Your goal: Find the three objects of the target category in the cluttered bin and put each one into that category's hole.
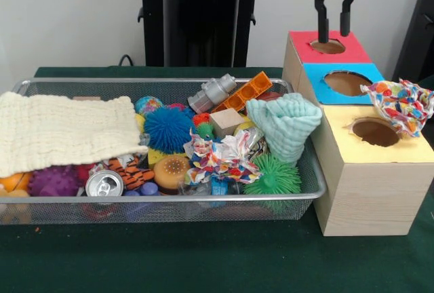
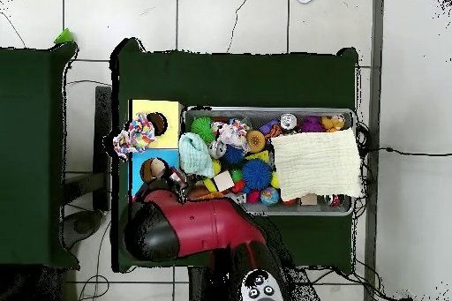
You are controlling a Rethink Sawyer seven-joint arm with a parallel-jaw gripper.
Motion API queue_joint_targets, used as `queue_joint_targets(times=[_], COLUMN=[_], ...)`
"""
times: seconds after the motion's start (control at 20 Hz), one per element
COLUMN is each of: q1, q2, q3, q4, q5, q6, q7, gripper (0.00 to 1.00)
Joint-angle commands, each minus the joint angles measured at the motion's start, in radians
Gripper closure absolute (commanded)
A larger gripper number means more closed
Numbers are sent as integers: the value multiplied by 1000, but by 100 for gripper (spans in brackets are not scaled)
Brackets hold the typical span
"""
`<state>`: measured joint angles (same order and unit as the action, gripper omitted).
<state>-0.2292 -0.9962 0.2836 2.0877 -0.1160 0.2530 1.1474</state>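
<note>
In the wire mesh bin (image 1: 169, 198), toward the table's front edge, a crumpled printed cloth (image 1: 220, 157) lies among toys. Another cloth (image 1: 401, 106) drapes beside the yellow-surround hole (image 1: 375, 132). The pincer (image 1: 333, 34) hangs open and empty over the red-surround hole (image 1: 328, 46), at the far right, so the bin cloth lies leftward and nearer the front.

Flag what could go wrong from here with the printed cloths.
One printed cloth sits draped on the box top beside the yellow hole, not inside it; it may slide off the edge. Another printed cloth is tangled among toys in the bin, so a grab could drag neighbours. The claw hangs open above the red hole.
</note>
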Motion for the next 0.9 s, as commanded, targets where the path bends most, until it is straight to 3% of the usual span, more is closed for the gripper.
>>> queue_joint_targets(times=[0.05,0.9], q1=[27,96], q2=[66,62], q3=[43,7], q4=[56,75], q5=[79,144], q6=[-34,-84], q7=[278,299], gripper=[0,0])
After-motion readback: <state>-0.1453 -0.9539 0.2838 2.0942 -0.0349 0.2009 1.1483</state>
